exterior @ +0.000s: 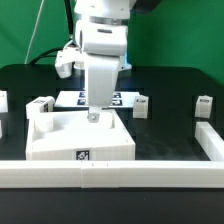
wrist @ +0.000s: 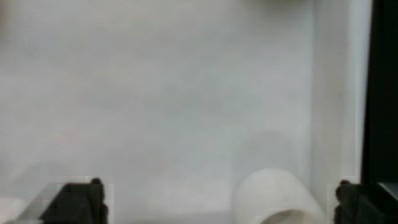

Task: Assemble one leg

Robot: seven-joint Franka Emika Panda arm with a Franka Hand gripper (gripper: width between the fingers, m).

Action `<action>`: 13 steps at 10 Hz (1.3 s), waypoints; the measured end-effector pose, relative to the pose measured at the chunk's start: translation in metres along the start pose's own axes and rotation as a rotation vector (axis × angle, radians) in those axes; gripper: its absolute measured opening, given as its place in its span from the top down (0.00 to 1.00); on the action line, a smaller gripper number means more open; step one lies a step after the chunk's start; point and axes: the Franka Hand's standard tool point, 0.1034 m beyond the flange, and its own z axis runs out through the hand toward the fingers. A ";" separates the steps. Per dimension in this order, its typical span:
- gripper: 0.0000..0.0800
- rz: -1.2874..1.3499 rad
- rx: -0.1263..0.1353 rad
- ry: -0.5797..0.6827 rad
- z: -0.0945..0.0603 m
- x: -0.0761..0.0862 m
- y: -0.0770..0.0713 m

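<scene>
Over tray [exterior: 110,150] | end effector [exterior: 95,114] wide open, holding nothing | fiducial tag [exterior: 82,155] on tray front

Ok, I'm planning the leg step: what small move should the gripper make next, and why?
Probably stay low at the panel and shift to the exterior view's left, moving the panel along. The gripper hangs open over the panel with nothing clamped, and the panel lies loose on the table below.
</scene>
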 end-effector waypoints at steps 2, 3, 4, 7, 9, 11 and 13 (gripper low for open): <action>0.19 0.002 0.018 0.012 0.013 -0.005 -0.022; 0.19 0.001 0.024 0.015 0.019 -0.009 -0.026; 0.19 0.001 0.021 0.020 0.026 -0.012 -0.028; 0.35 0.010 0.025 0.021 0.029 -0.011 -0.028; 0.52 0.010 0.026 0.021 0.030 -0.011 -0.028; 0.90 0.010 0.026 0.021 0.030 -0.011 -0.028; 0.92 0.011 0.016 0.021 0.029 -0.012 -0.026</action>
